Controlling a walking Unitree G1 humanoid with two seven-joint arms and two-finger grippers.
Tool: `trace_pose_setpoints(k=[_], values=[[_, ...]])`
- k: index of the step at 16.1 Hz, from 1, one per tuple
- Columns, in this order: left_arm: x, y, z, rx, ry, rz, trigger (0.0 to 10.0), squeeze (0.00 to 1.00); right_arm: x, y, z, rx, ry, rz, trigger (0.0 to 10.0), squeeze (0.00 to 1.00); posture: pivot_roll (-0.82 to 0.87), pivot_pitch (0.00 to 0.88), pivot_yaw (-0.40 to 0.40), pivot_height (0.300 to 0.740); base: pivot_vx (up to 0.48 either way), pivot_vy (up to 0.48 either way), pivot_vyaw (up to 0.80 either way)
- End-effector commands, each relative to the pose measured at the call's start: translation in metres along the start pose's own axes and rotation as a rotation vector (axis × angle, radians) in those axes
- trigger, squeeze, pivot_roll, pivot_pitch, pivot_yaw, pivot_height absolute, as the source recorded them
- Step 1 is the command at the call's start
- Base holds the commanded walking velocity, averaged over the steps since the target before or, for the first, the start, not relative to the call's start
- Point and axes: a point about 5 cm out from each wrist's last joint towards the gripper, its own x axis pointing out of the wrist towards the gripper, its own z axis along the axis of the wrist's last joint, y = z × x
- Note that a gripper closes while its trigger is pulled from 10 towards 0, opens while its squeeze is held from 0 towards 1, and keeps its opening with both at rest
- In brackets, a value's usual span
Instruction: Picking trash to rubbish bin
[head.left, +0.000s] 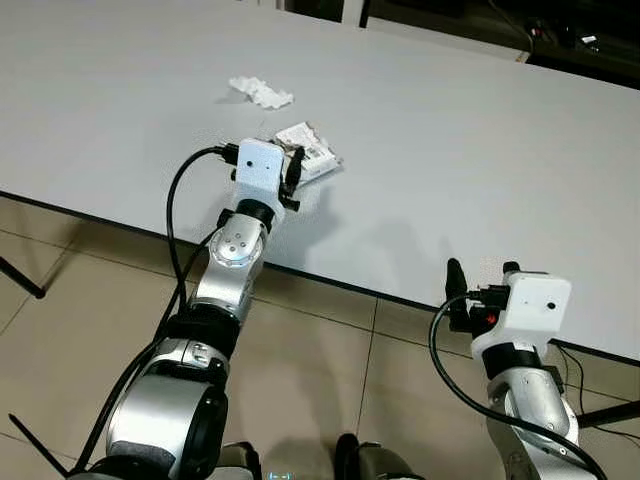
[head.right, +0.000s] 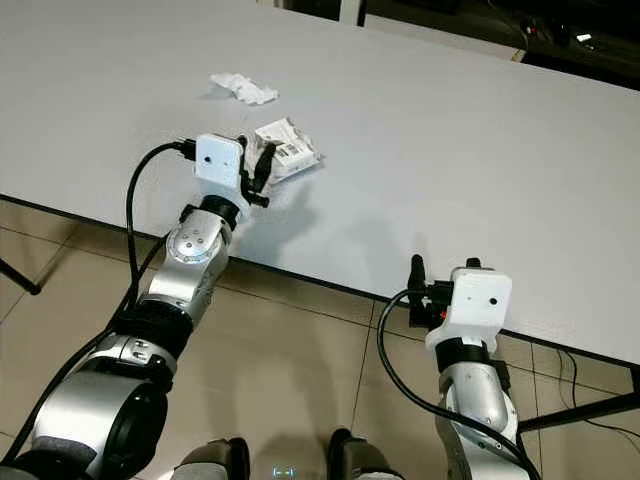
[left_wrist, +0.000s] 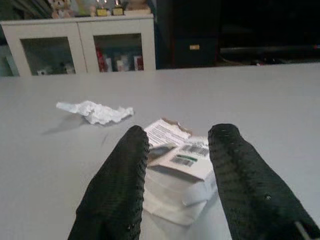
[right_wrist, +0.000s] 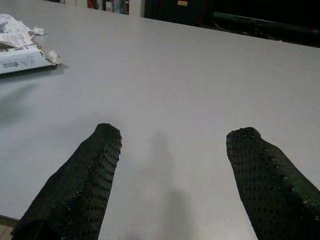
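A torn white package with barcode labels (head.left: 314, 150) lies on the grey table (head.left: 480, 140), close to its front edge. My left gripper (left_wrist: 179, 136) is open and low over the table. Its black fingers (left_wrist: 125, 180) stand on either side of the package's (left_wrist: 176, 161) near end without closing on it. A crumpled white tissue (head.left: 260, 92) lies a little farther back and to the left, apart from the package. My right gripper (head.left: 482, 272) is open at the table's front edge on the right, with bare tabletop between its fingers (right_wrist: 85, 180).
Beige floor tiles (head.left: 60, 300) run below the table's front edge. A white cabinet with glass doors (left_wrist: 85, 42) and dark furniture stand beyond the table's far side. Cables (head.left: 560, 35) lie on the floor below the front edge, at the right. The table's right half is bare.
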Motion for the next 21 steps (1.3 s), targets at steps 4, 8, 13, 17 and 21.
trace_pose_setpoints(k=[4, 8, 13, 17, 21], values=[[0.0004, -0.0088, -0.0008, -0.008, 0.021, -0.046, 10.0, 0.0, 0.0012, -0.0043, -0.0016, -0.023, -0.004, -0.017, 10.0, 0.0, 0.07, 0.126, -0.068, 0.74, 0.459, 0.0, 0.0], [0.0006, -0.0093, -0.0003, -0.01, 0.023, -0.054, 10.0, 0.0, 0.001, -0.0038, -0.0019, -0.025, -0.006, -0.017, 10.0, 0.0, 0.06, 0.123, -0.066, 0.74, 0.458, 0.0, 0.0], [0.0011, -0.0081, 0.0027, -0.02, 0.014, -0.045, 10.0, 0.0, 0.0016, -0.0028, -0.0023, -0.027, -0.008, -0.012, 10.0, 0.0, 0.07, 0.122, -0.068, 0.74, 0.369, 0.0, 0.0], [-0.0003, -0.005, 0.0012, -0.019, 0.021, -0.036, 10.0, 0.0, 0.0023, 0.0005, -0.0034, -0.027, -0.006, -0.002, 10.0, 0.0, 0.08, 0.127, -0.069, 0.74, 0.0, 0.0, 0.0], [-0.0017, -0.0075, -0.0033, -0.021, 0.05, -0.036, 10.0, 0.0, 0.0026, 0.0018, -0.0038, -0.03, -0.007, 0.002, 10.0, 0.0, 0.08, 0.129, -0.069, 0.74, 0.0, 0.0, 0.0]])
